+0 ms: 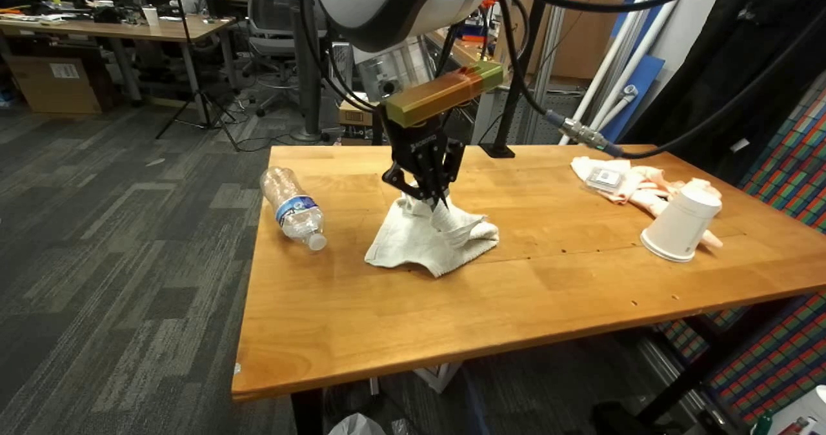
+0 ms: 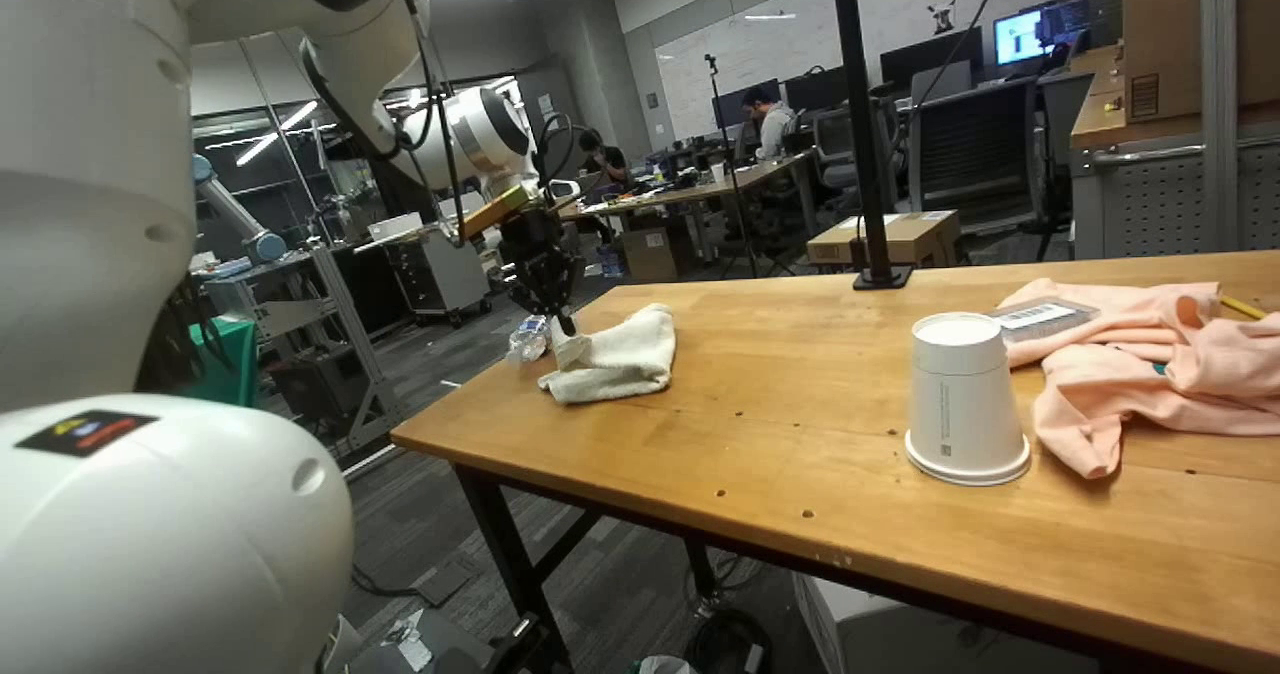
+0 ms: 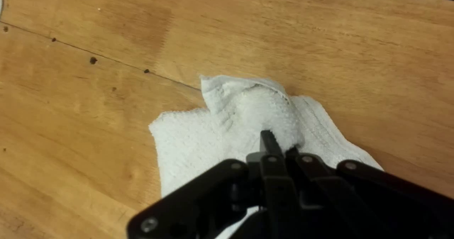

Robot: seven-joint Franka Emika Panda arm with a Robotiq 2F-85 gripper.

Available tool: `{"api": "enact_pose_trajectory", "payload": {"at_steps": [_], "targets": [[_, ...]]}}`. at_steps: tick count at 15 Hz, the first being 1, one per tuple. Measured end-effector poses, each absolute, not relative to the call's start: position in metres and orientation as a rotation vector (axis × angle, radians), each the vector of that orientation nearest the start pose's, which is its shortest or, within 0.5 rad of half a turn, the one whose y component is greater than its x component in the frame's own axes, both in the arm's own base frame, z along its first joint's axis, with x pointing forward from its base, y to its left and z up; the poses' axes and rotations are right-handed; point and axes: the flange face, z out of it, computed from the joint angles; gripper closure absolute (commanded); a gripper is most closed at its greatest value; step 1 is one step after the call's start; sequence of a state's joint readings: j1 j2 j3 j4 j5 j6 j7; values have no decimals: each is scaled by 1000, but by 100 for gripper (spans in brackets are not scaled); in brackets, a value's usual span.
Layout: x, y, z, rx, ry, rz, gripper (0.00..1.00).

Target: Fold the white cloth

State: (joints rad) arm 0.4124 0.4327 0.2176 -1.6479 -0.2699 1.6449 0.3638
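Observation:
The white cloth (image 1: 413, 241) lies on the wooden table, partly bunched, with a fold pulled up toward the fingers. It also shows in an exterior view (image 2: 630, 359) and in the wrist view (image 3: 188, 139). My gripper (image 1: 439, 204) points down at the cloth, and its fingers are closed on a raised pinch of it. In an exterior view the gripper (image 2: 565, 326) is at the cloth's raised part. In the wrist view the fingertips (image 3: 282, 141) are close together with cloth between them. The cloth's part under the gripper is hidden.
A clear plastic bottle (image 1: 293, 209) lies at the table's edge beside the cloth. An upturned white cup (image 2: 962, 404) stands near a crumpled pink cloth (image 2: 1110, 394) with a small clear box (image 2: 1045, 319) on it. A black post (image 2: 865, 114) rises from the table's edge.

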Motion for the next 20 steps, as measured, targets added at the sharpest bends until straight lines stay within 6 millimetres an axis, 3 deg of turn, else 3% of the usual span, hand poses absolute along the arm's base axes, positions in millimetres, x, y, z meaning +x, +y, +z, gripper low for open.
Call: {"api": "enact_pose_trajectory", "payload": {"at_steps": [8, 9, 10, 11, 14, 15, 17, 20], "targets": [[550, 369, 288, -3342, -464, 545, 92], [551, 374, 283, -3338, -465, 549, 69], [552, 378, 280, -3335, -464, 554, 67], [553, 381, 278, -3330, -462, 562, 67], [556, 387, 280, -3308, -445, 590, 44], [556, 388, 283, -3304, -441, 588, 63], [559, 389, 293, -3303, -437, 570, 47], [560, 388, 302, -3304, -431, 555, 44]]}}
